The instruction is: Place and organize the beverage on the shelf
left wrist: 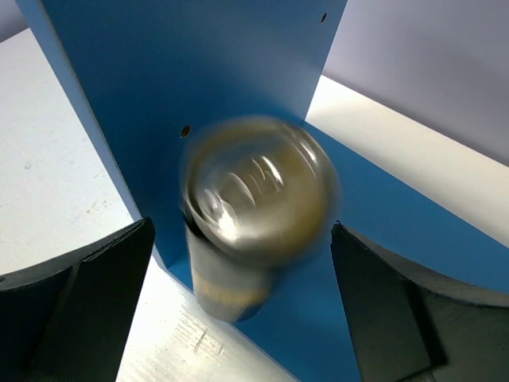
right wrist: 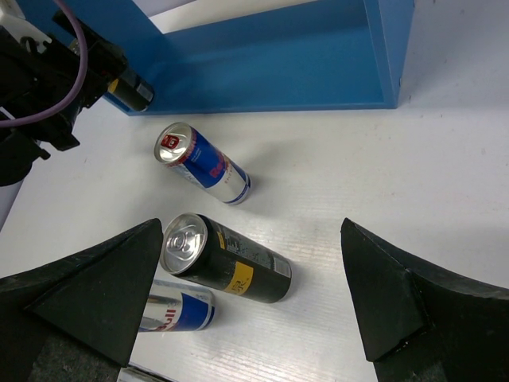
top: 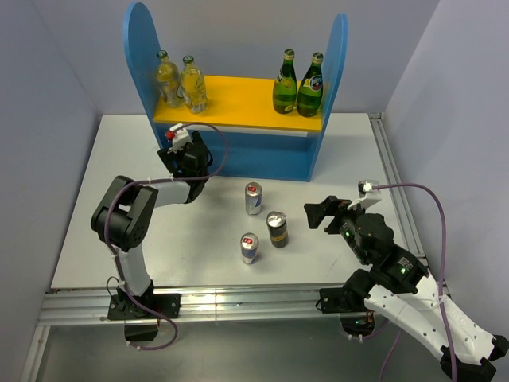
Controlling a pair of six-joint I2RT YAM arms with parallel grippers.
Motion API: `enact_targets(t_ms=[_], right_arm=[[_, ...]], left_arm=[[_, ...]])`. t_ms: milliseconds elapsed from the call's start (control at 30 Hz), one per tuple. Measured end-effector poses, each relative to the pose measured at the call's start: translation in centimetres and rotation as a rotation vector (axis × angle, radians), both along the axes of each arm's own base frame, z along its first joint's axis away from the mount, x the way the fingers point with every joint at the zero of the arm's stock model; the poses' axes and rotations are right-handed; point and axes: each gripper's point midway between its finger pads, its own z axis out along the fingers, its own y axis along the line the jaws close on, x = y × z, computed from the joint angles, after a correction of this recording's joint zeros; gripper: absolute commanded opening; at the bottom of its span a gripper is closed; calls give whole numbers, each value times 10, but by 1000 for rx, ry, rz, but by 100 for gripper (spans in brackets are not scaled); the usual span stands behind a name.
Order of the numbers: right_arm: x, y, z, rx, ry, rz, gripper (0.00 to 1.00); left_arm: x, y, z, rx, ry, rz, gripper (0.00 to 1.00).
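The blue shelf (top: pixel 140 56) stands at the back with a yellow upper board (top: pixel 238 95). Two pale-yellow glass bottles (top: pixel 181 81) stand at the board's left end. My left gripper (top: pixel 184 159) is open at the shelf's lower left. In the left wrist view a blurred black-gold can (left wrist: pixel 254 215) stands on the blue lower level (left wrist: pixel 382 239) between the fingers (left wrist: pixel 95 278), untouched. Two silver cans (top: pixel 253 198) (top: pixel 249 248) and a second black-gold can (top: pixel 277 229) stand on the table. My right gripper (top: pixel 322 213) is open and empty just right of them, with the black-gold can (right wrist: pixel 231 263) in its wrist view.
Two green glass bottles (top: pixel 298 83) stand at the right end of the yellow board. The white table (top: pixel 350 159) ends in a metal rail (top: pixel 238 302) at the near edge. Grey walls close in on the left, the right and behind.
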Motion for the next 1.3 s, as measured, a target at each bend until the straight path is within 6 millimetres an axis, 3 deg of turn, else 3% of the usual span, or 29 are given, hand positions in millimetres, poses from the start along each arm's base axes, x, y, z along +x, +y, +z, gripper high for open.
enact_targets(t_ms=[500, 567, 800, 900, 1000, 1067, 1233, 1300], right_arm=[[0, 0, 0, 0, 0, 0, 100], [0, 0, 0, 0, 0, 0, 100], [0, 0, 0, 0, 0, 1, 100], [0, 0, 0, 0, 0, 1, 100], [0, 0, 0, 0, 0, 1, 100], [0, 0, 0, 1, 0, 1, 100], [0, 0, -1, -2, 1, 0, 100], [0, 0, -1, -4, 3, -1, 100]], left_arm=[[-4, 1, 2, 13, 34, -9, 99], [-6, 0, 13, 4, 27, -26, 99], [-22, -13, 85, -71, -83, -131, 99], [-35, -24, 102, -82, -90, -190, 99], [-58, -41, 107, -75, -52, -285, 99], [-82, -63, 112, -68, -31, -386, 99], [-167, -150, 137, -98, -23, -812, 99], [-200, -177, 140, -118, -19, -969, 99]])
